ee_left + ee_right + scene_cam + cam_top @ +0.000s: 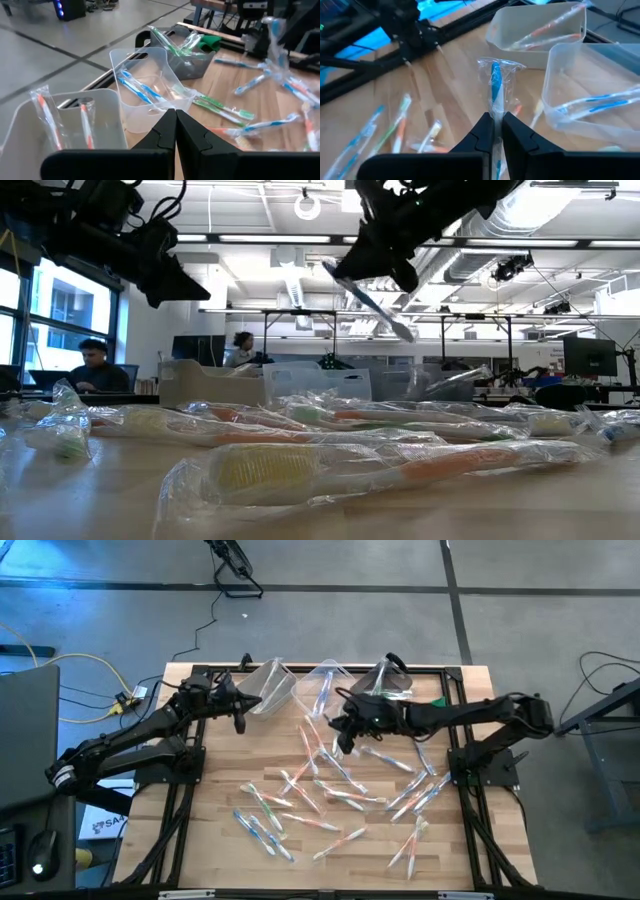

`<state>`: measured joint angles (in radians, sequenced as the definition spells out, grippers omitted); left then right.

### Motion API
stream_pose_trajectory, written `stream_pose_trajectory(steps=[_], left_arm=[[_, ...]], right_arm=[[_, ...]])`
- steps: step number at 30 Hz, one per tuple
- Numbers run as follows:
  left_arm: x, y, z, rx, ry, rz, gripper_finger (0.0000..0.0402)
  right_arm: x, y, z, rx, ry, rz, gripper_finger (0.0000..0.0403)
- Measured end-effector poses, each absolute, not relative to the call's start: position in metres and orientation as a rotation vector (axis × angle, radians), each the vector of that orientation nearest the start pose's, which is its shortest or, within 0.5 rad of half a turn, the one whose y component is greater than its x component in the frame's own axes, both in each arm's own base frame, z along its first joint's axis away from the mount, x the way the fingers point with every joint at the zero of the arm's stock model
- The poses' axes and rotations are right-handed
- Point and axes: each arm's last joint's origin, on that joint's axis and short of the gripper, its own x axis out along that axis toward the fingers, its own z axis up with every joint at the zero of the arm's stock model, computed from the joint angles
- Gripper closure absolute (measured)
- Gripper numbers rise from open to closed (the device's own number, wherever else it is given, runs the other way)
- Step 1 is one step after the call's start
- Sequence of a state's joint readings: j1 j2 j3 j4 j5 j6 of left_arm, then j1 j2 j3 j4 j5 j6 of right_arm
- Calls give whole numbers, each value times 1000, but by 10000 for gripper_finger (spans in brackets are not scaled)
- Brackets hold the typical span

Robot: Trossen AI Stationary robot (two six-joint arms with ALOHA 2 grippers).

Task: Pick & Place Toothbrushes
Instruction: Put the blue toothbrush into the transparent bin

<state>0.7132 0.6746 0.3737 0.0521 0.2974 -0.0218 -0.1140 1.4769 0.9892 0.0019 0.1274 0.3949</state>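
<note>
Holding blue toothbrush [494,85] | right gripper [494,131] pinched its wrapped handle, brush upright ahead of fingertips | left gripper [175,126] closed, empty | light, crinkly, probably slippery; grip mid-handle

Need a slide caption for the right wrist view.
Right gripper shut on a blue toothbrush, with the bins ahead.

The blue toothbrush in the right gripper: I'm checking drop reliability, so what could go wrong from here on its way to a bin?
The right gripper pinches the blue toothbrush by its wrapped handle, so it might slip or swing; in the low view it hangs tilted. The three bins stand close together, so it could land in the orange bin rather than the blue bin. The shut left gripper hovers near those bins, and the arms could crowd each other.
</note>
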Motion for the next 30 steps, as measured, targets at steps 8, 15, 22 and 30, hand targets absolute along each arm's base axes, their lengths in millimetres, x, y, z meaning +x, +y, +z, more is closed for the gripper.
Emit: stream_pose_trajectory(steps=[8, 15, 22, 30], left_arm=[[125, 97, 230, -232, 196, 425, 399], [125, 97, 229, -233, 197, 425, 399], [125, 97, 229, -233, 198, 416, 399], [126, 95, 230, -262, 192, 370, 399]], right_arm=[[326, -54, 274, 360, 283, -284, 389], [328, -66, 289, 248, 135, -260, 389], [326, -81, 300, 137, 37, -255, 389], [316, -113, 302, 115, 19, -231, 389]])
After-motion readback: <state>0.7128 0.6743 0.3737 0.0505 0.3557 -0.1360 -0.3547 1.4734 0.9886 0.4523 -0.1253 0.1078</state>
